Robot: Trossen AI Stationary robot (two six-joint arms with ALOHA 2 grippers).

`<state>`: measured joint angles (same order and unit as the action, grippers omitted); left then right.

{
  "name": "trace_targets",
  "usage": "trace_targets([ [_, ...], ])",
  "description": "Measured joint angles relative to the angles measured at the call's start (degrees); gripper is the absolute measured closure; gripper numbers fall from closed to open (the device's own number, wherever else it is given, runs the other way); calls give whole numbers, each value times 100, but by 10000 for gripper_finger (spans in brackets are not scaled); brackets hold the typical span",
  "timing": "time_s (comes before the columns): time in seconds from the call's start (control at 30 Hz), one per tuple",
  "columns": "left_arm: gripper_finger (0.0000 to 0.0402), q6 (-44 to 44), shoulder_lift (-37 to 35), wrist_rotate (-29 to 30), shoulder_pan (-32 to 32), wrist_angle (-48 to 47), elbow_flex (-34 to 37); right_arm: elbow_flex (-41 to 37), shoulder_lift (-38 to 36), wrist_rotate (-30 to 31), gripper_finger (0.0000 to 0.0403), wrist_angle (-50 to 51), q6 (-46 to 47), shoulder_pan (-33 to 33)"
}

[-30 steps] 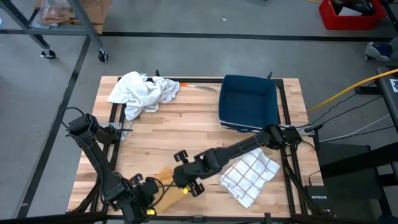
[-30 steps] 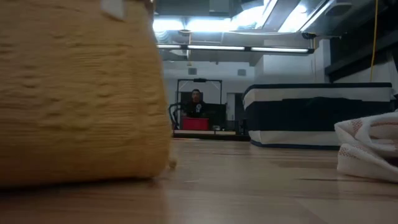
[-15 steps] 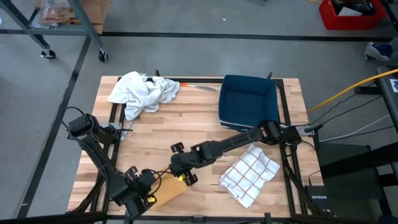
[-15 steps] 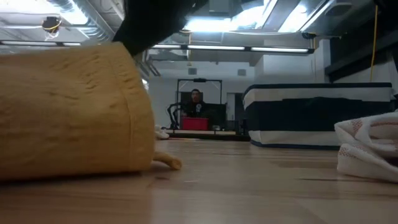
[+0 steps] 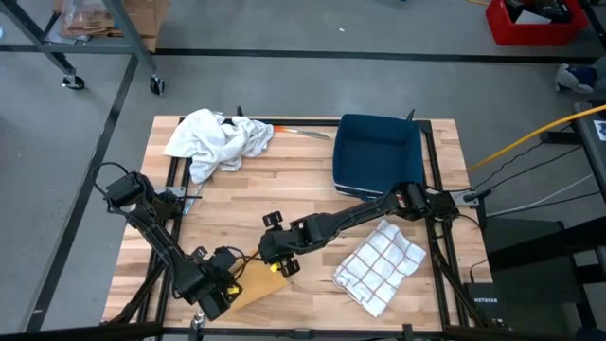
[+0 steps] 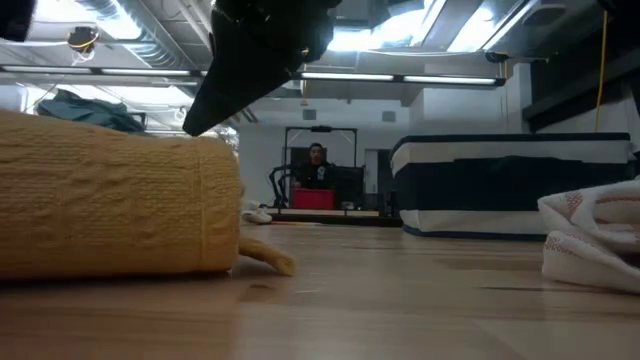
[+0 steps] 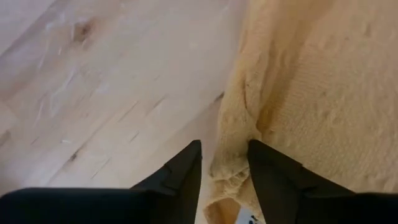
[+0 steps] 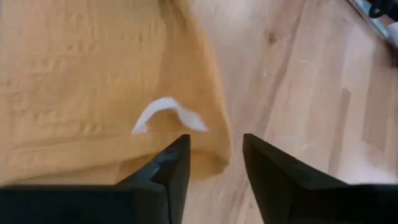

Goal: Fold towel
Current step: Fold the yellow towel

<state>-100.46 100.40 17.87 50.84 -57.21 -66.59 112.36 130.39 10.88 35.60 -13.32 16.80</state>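
**Both grippers stand open over the yellow towel at the near edge of the table**

The left gripper (image 5: 230, 275) is low over the near-left part of the table (image 5: 284, 194), at one end of the yellow towel (image 5: 254, 282). In the left wrist view its two dark fingers (image 7: 180, 174) are spread apart, and the thick folded edge of the yellow towel (image 7: 298, 93) lies in the gap between them and beyond them. The fingers do not pinch the cloth; it rests flat on the wood.

The right gripper (image 5: 275, 262) comes from the right side across the table and stands just over the other end of the same towel, close to the left gripper. In the right wrist view its fingers (image 8: 171, 171) are also apart, with the rounded edge of the towel (image 8: 93, 81) just in front of them. A small white label (image 8: 166, 113) is sewn on the towel near this edge; no writing can be read on it.

In the low view the yellow towel (image 6: 110, 205) lies as a thick folded bundle on the wood, and a dark gripper hangs above it.

Farther out, a white checked cloth (image 5: 381, 266) lies to the right of the towel, well apart from it. A dark blue bin (image 5: 378, 155) stands at the far right part of the table, and a crumpled white cloth (image 5: 218, 140) lies at the far left. On a dark box (image 5: 488, 298) beside the table some small white letters show, but they are too small to read surely.

In the low view a person (image 6: 316, 165) sits far back in the room.
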Motion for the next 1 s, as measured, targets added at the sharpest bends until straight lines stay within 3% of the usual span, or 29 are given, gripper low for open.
trace_targets([
  [0.1, 281, 29, 0, 12, -60, -17, -22, 0, 0, -66, 235, -106, -2, 2],
  [0.37, 312, 675, 0, 26, -243, -82, -361, 1, 0, -1277, 233, -326, 0, 11],
  [0.67, 315, 1837, 0, 35, -424, -95, -382, 11, 289, -1546, 233, -816, -11, 4],
  [1.0, 305, 1813, 0, 39, -440, -76, -387, 4, 769, -1543, 233, -767, 12, -7],
])
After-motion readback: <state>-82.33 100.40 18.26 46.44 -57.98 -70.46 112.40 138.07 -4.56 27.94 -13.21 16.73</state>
